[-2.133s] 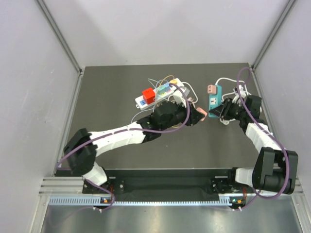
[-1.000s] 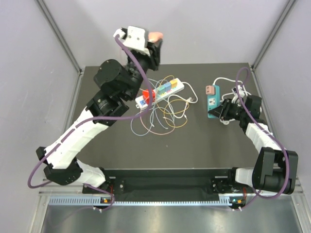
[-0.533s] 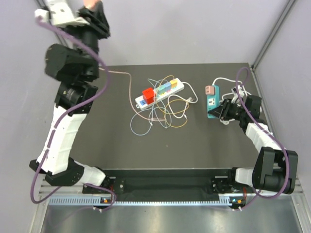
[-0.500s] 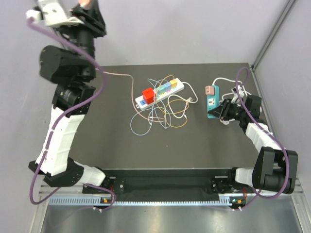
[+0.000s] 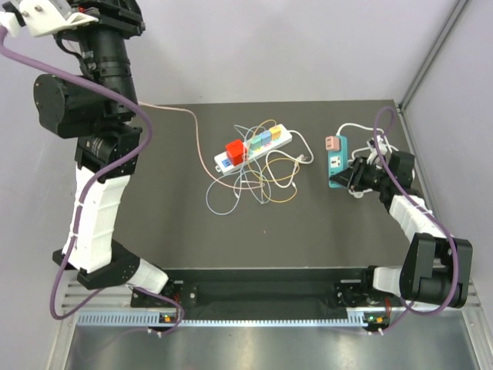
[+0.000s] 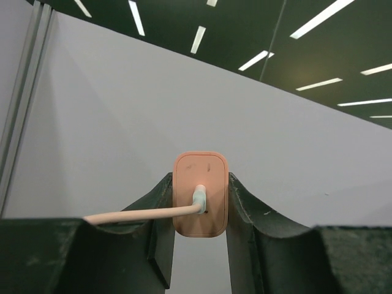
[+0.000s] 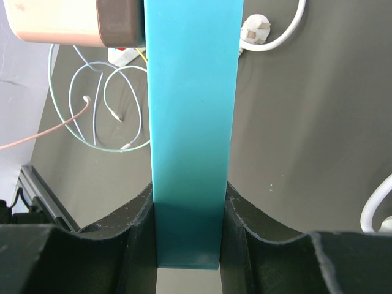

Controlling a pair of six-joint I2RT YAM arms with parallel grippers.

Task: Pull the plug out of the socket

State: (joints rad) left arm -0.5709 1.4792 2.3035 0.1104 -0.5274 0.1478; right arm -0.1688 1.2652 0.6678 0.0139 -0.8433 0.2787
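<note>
My left gripper (image 6: 200,184) is shut on a pink plug (image 6: 200,193), held high in the air; its pink cable (image 6: 141,214) leaves to the left. In the top view the left arm (image 5: 85,100) stands raised at the far left, its fingers cut off by the top edge, and the pink cable (image 5: 196,139) trails down to the table. My right gripper (image 7: 187,190) is shut on the teal socket strip (image 7: 190,122), which it holds up over the table's right (image 5: 337,160). A pink-and-brown adapter (image 5: 333,142) sits in its far end.
A white power strip (image 5: 266,140) with a red plug (image 5: 234,149) and several coloured plugs lies mid-table over a tangle of thin cables (image 5: 246,185). A white plug (image 7: 257,29) and cord lie beyond the teal strip. Grey walls enclose the table.
My left arm has lifted and swung from the teal strip up to the far left with the pink plug, drawing its cable across the table. The right arm has not moved.
</note>
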